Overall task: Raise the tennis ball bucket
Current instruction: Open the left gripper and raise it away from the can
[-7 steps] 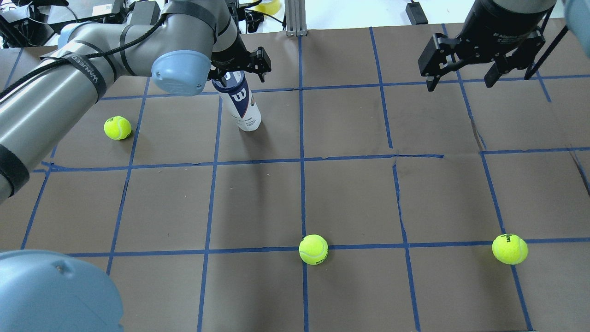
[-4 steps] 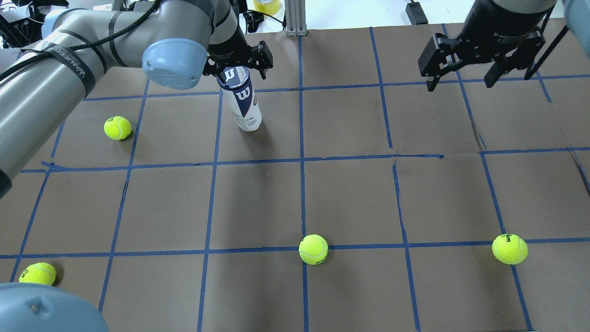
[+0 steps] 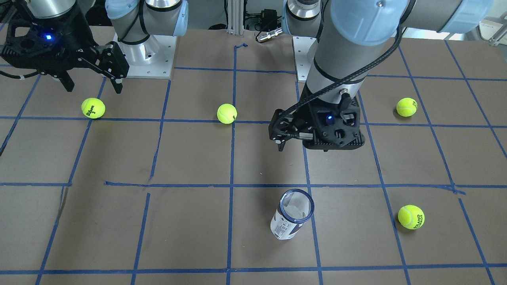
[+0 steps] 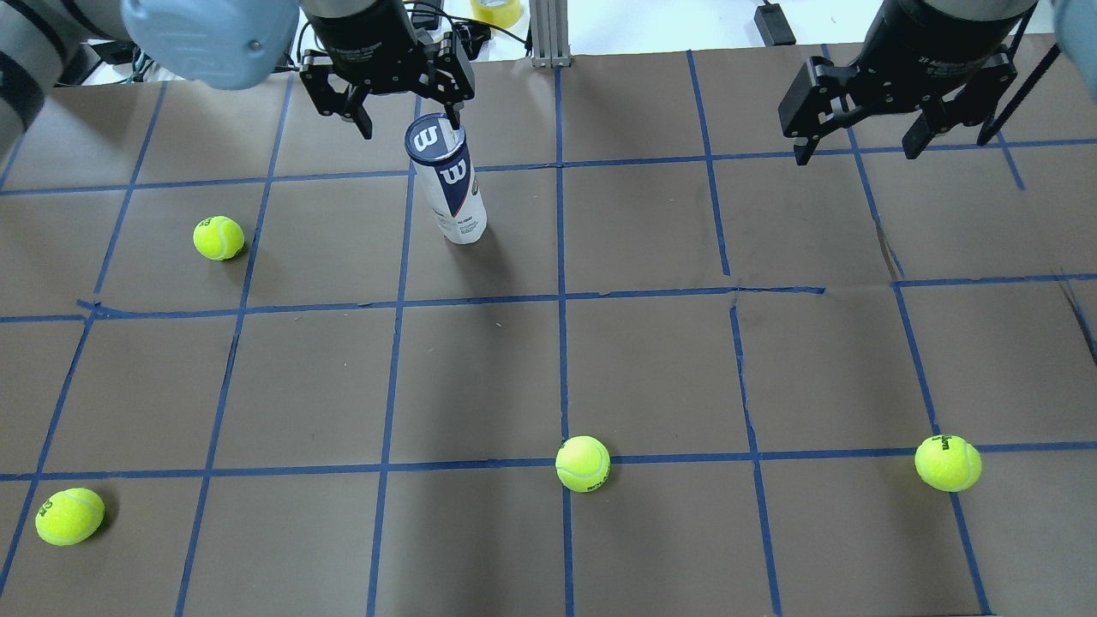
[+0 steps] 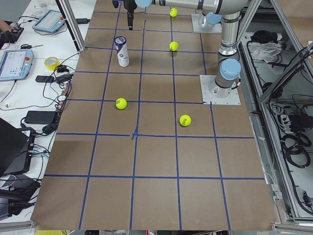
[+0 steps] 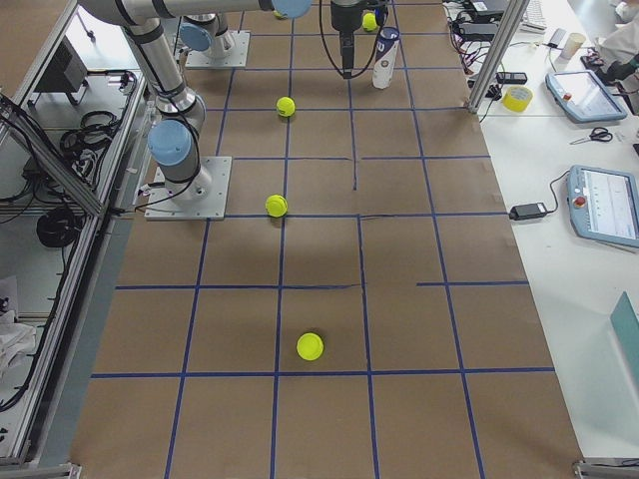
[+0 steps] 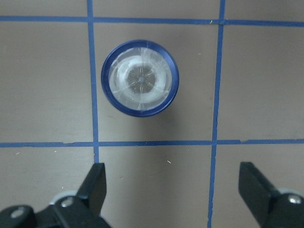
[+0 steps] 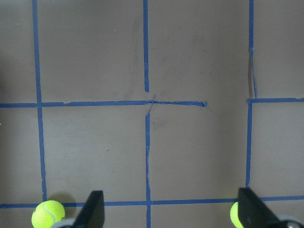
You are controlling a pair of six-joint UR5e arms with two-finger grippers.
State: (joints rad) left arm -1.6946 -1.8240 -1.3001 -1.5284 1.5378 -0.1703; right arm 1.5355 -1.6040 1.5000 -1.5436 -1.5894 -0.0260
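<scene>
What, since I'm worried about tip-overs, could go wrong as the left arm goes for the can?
1. The left gripper is open, but the can is not between its fingers: the wrist view shows the can ahead of them. Coming straight down from here would likely miss it or clip its rim.
2. The can stands upright, tall and slim, so a sideways nudge from a finger could topple it and set it rolling.

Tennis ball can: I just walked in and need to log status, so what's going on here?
The slim white-and-navy tennis ball can with a dark blue rim stands upright on the brown taped table, not yet lifted. The left gripper hovers above it, fingers open, touching nothing. The right gripper hangs open and idle off to one side. Four yellow-green tennis balls lie scattered around.
</scene>
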